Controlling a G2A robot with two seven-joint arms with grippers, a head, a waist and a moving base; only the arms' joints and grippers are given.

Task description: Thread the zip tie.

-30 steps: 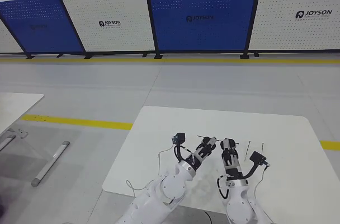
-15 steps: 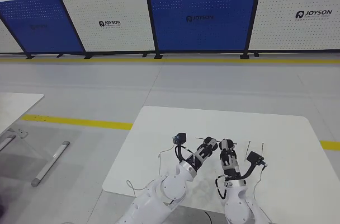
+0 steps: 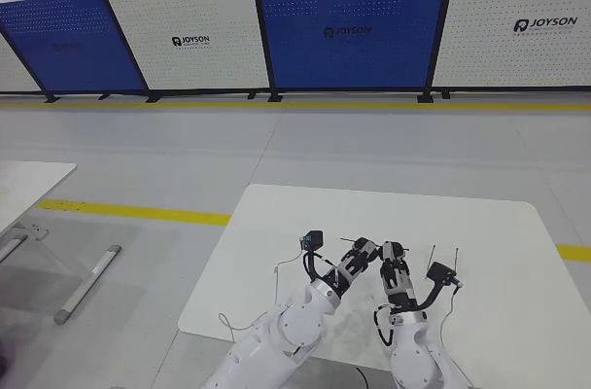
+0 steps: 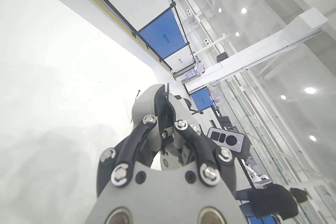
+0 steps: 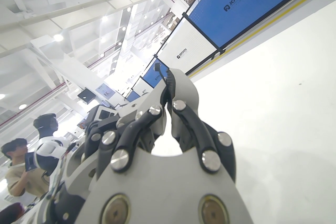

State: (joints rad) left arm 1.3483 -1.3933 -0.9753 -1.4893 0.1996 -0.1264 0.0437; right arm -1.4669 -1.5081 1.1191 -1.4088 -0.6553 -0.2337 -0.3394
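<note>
Both grippers hover close together over the front middle of the white table (image 3: 490,219). My left gripper (image 3: 362,254) (image 4: 164,90) is shut on a thin black zip tie strip (image 4: 167,100) that pokes out past its fingertips. My right gripper (image 3: 393,259) (image 5: 169,78) is also shut on a black zip tie (image 5: 160,73), whose small square head sticks out beyond the tips. Whether the two pieces are one tie I cannot tell.
Two loose black zip ties (image 3: 431,259) (image 3: 456,259) lie on the table just right of the right arm; the end of a held tie (image 4: 135,103) shows beyond the left gripper. The table's far and right parts are bare. Blue and white panels stand behind.
The right gripper has shifted slightly left, closer to the left gripper. The left arm has barely moved.
</note>
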